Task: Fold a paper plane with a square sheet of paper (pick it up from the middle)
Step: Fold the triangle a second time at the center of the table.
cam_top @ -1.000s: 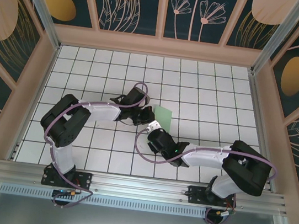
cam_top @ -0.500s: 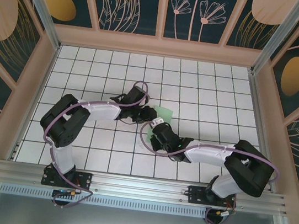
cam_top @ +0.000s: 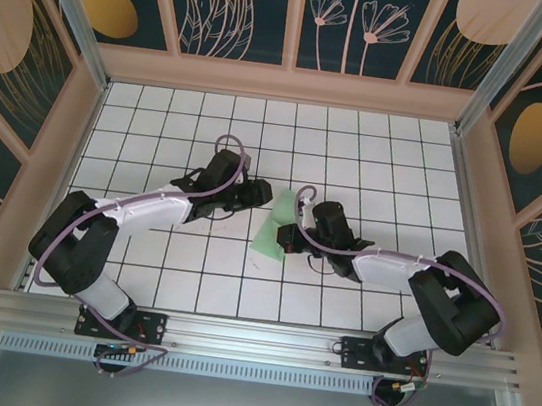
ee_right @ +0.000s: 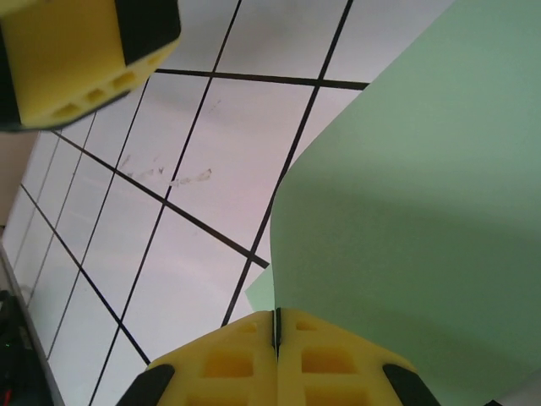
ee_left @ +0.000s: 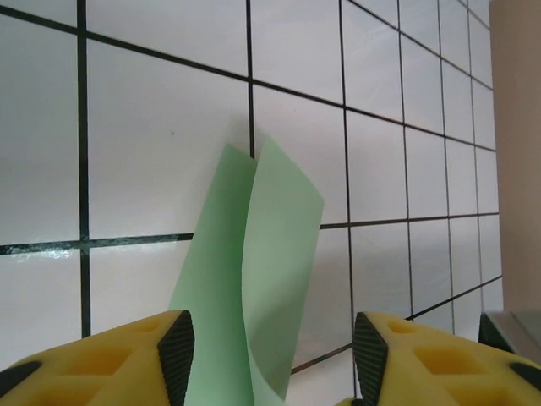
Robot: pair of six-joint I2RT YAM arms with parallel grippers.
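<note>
Our right gripper (ee_right: 276, 326) has its fingers pressed together on an edge of the square sheet of paper (ee_right: 423, 211), which curls up off the white grid table (cam_top: 378, 158) near its middle, between the two arms; we judge this pinch serves to hold the bend. Our left gripper (ee_left: 270, 359) stands spread just beside the sheet, gripping nothing, likely ready to take a hold
</note>
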